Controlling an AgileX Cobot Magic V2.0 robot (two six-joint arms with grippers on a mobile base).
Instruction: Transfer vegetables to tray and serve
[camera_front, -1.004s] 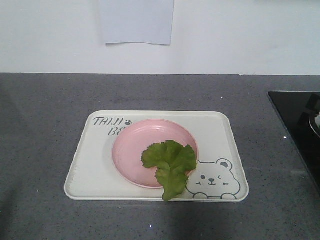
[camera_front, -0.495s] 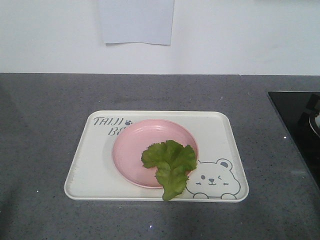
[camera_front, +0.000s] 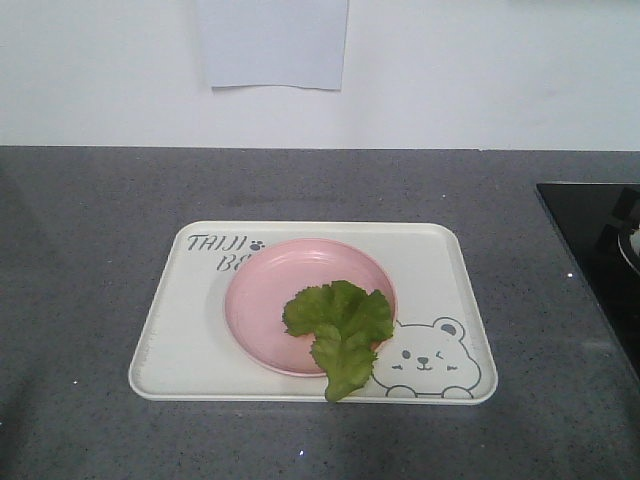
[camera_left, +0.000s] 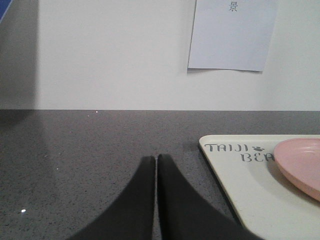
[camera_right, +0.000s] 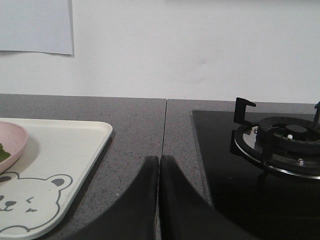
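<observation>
- We see the lettuce leaf (camera_front: 340, 330) lying partly on the pink plate (camera_front: 275, 300), its stalk end drooping over the rim onto the tray (camera_front: 180, 330) by the bear drawing (camera_front: 430, 362).
- Our left gripper (camera_left: 156, 165) and right gripper (camera_right: 159, 165) are both closed and empty, low over the grey countertop (camera_front: 90, 250) on either side of the tray.
- We judge the risk to be lifting the tray unevenly: the plate could slide and the loose leaf slip off.
- The right wrist view best shows the gas burner (camera_right: 285, 137) (close by, a snag risk); the front view alone shows the whole leaf.
</observation>
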